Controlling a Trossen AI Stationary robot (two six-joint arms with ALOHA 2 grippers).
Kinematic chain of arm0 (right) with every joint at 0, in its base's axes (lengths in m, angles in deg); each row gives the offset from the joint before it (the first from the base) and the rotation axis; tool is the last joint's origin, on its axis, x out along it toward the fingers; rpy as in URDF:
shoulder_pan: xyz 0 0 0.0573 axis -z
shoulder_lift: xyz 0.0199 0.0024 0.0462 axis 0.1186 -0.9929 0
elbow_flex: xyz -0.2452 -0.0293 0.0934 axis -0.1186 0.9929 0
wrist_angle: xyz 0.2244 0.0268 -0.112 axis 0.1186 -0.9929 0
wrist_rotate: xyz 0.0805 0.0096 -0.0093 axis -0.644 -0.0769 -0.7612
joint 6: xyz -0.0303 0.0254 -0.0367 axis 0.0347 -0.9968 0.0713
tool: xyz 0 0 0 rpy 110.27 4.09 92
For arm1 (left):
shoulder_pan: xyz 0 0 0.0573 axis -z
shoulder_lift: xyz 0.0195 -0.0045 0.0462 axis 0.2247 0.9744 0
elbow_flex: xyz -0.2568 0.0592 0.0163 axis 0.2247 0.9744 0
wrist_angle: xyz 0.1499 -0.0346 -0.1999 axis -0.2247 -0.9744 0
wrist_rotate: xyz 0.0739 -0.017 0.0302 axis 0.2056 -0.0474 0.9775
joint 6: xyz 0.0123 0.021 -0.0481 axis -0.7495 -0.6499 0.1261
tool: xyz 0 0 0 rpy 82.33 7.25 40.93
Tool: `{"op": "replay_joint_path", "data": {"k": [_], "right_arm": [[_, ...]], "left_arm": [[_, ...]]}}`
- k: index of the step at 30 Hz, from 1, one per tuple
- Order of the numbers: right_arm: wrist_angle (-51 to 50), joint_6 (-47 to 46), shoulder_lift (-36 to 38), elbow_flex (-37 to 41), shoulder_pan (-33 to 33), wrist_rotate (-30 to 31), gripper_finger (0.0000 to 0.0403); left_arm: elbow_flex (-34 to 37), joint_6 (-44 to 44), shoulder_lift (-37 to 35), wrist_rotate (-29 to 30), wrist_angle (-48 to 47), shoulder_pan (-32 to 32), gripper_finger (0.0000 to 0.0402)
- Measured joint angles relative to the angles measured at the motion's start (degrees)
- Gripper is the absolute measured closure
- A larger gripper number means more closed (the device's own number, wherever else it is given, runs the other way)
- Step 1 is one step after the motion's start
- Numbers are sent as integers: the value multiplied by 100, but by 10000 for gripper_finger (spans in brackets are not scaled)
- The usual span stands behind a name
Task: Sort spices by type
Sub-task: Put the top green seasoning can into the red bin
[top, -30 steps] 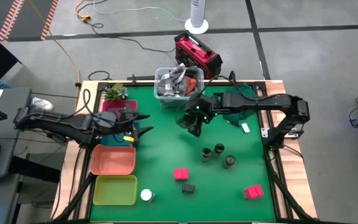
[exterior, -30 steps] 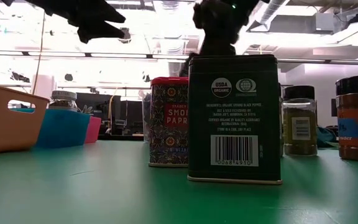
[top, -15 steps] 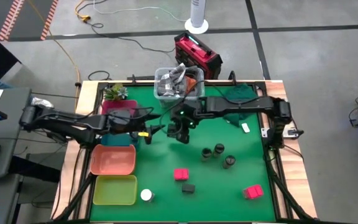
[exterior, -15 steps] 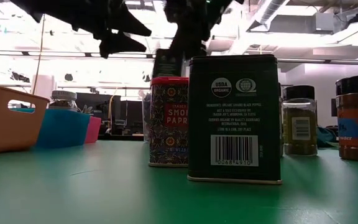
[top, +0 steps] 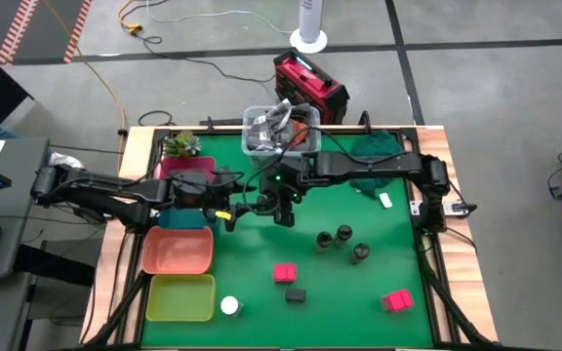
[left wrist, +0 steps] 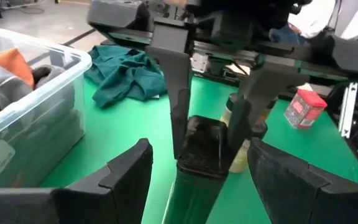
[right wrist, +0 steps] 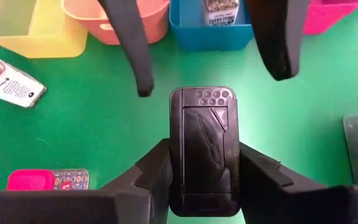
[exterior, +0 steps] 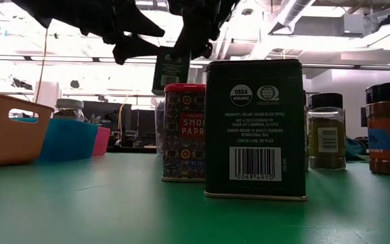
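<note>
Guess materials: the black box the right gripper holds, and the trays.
Black box: likely painted tin or plastic, satin sheen, embossed lid with shaker holes, held in the right gripper. Orange tray and yellow tray: probably moulded plastic, uniform colour, rounded rims.

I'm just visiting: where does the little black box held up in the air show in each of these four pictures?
High view: the black box is mid-table in the right gripper, near the left gripper.
Low view: it hangs upper centre, above the red paprika tin.
Left wrist view: centre, clamped.
Right wrist view: centre.
Shared landmark: the green table top, also.
</note>
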Motion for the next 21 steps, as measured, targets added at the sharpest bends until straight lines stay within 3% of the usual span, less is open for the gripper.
{"op": "replay_joint_path", "data": {"k": [21], "right_arm": [[306, 56, 0, 0, -9, -118, 231]], "left_arm": [[26, -413, -2, -70, -35, 20, 150]]}}
